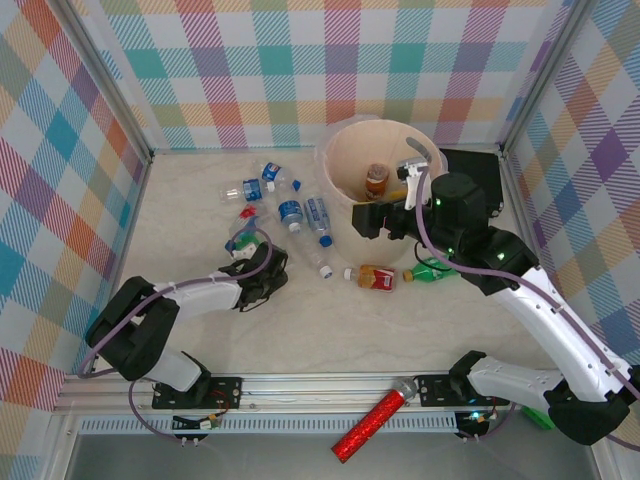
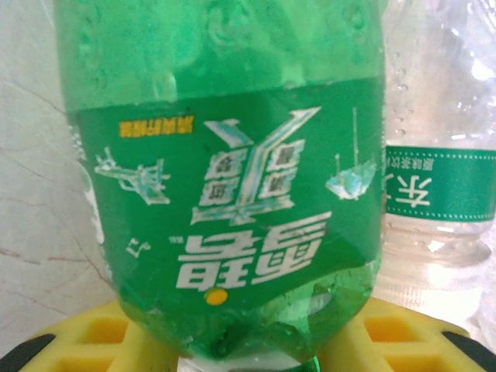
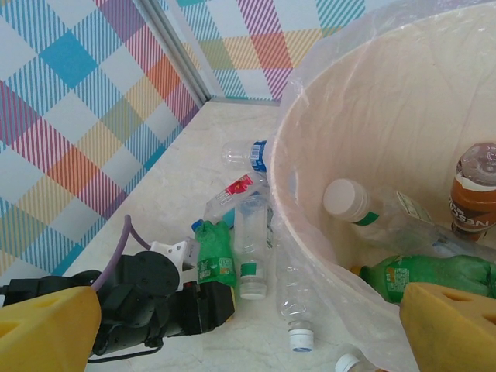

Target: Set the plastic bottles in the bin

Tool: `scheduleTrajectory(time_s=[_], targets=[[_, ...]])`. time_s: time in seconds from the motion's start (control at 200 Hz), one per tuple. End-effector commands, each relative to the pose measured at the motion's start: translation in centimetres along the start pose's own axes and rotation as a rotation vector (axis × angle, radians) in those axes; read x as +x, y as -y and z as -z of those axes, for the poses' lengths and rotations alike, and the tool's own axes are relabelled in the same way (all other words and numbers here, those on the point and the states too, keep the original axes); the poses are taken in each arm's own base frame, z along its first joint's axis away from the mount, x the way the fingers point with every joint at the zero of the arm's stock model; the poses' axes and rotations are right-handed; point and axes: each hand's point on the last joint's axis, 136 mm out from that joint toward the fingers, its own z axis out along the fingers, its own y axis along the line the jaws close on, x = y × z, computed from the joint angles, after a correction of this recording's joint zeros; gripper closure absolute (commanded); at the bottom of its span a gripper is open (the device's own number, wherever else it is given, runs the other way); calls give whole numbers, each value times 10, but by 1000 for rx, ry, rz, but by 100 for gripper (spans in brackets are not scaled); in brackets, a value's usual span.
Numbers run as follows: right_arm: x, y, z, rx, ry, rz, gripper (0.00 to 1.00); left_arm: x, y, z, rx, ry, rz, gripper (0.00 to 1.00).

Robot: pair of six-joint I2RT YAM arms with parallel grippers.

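A green bottle (image 2: 232,170) with a green label sits between my left gripper's (image 2: 244,349) yellow pads (image 2: 85,341), which press its lower end from both sides. It lies on the table left of centre (image 1: 243,238). A clear bottle (image 2: 442,186) with a green band lies right beside it. Several more plastic bottles (image 1: 290,212) lie scattered left of the bin (image 1: 340,150), plus a red-labelled one (image 1: 375,277) and a green one (image 1: 432,270) in front of it. My right gripper (image 1: 412,170) hangs open over the bin's rim (image 3: 310,225). Inside lie a white-capped bottle (image 3: 372,209), a green one (image 3: 434,275) and a brown one (image 3: 474,194).
A red glittery tube (image 1: 375,425) lies on the near rail. A flat black case (image 1: 480,170) sits behind the bin on the right. Checked walls close in the table on three sides. Open tabletop lies in front of the bottles.
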Motion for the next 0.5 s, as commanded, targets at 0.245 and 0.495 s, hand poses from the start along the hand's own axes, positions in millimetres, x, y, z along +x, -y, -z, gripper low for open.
scheduleTrajectory(time_s=[0.245,0.495], targets=[[-12,-12,1,-29,35,11,1,-7,3,42,59,53,-43,69],[-15,-20,1,-67,36,8,1,-22,37,92,189,170,-267,65]])
